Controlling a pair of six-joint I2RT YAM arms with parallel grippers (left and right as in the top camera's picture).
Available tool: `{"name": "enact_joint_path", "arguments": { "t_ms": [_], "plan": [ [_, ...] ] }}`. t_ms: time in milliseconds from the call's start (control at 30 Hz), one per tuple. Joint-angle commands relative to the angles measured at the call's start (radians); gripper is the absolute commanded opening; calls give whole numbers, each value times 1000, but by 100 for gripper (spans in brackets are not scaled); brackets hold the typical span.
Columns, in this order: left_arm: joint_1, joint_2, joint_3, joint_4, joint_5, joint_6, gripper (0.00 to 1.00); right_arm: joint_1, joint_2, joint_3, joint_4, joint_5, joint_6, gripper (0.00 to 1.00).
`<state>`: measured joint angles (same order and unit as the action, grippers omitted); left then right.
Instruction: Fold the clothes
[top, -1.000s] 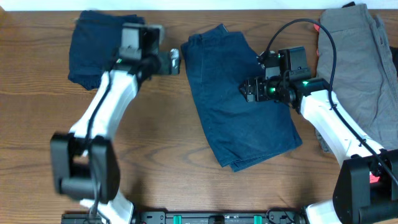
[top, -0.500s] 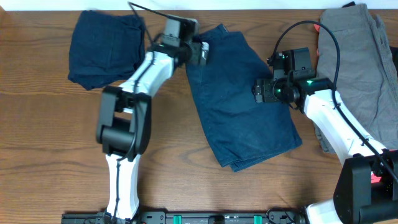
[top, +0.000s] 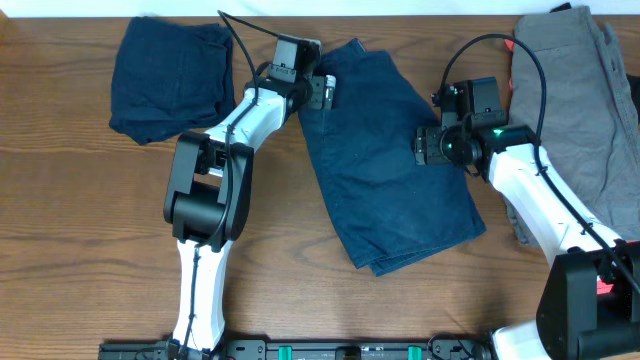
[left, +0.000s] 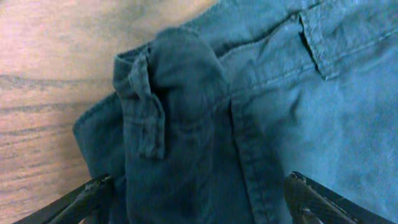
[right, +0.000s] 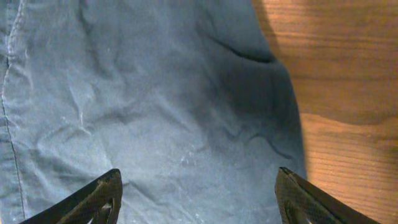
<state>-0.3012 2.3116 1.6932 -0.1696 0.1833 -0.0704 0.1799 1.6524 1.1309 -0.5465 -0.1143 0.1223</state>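
Dark navy-blue shorts (top: 385, 165) lie folded lengthwise in the middle of the table. My left gripper (top: 322, 92) is open over their top-left waistband corner (left: 165, 106), where the fabric bunches with a belt loop; its fingers straddle the cloth and are starting to close. My right gripper (top: 428, 147) is open over the shorts' right edge (right: 186, 106), fingers spread above flat fabric near the wood. A second navy garment (top: 167, 76) lies folded at the back left. Grey trousers (top: 585, 110) lie at the right, with a thin coral-pink piece (top: 511, 47) showing at their left edge.
The wooden table (top: 80, 240) shows bare in front and at the left. A black cable (top: 480, 45) loops above the right arm. The arm bases stand at the front edge.
My left arm has swung right from the folded navy garment to the waistband corner of the middle shorts. My right gripper has shifted slightly right toward the shorts' edge.
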Motion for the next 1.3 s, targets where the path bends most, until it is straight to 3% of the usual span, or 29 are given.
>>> {"name": "enact_joint_path", "arguments": {
  "t_ms": [0, 133, 267, 367, 500, 700, 933, 1267],
  "plan": [
    [7, 6, 24, 12, -12, 16, 87, -7, -23, 15, 7, 13, -7, 76],
    [7, 6, 24, 15, -12, 16, 78, -6, -23, 15, 16, 13, -7, 75],
    [7, 6, 24, 14, -12, 16, 49, -6, -23, 15, 20, 13, -7, 72],
    [7, 6, 24, 10, -13, 15, 26, -6, -23, 15, 19, 13, -6, 61],
    [8, 2, 24, -5, -13, 11, 6, -6, -23, 15, 23, 13, -3, 49],
    [29, -104, 24, -43, -20, -53, 6, -6, -23, 15, 23, -44, -3, 46],
    [54, -341, 24, -90, -19, -147, 6, 23, -23, 15, 23, -286, -40, 44],
    [51, -413, 24, -115, -19, -199, 6, 230, -19, 15, 114, -256, -48, 65]
  ]
}}
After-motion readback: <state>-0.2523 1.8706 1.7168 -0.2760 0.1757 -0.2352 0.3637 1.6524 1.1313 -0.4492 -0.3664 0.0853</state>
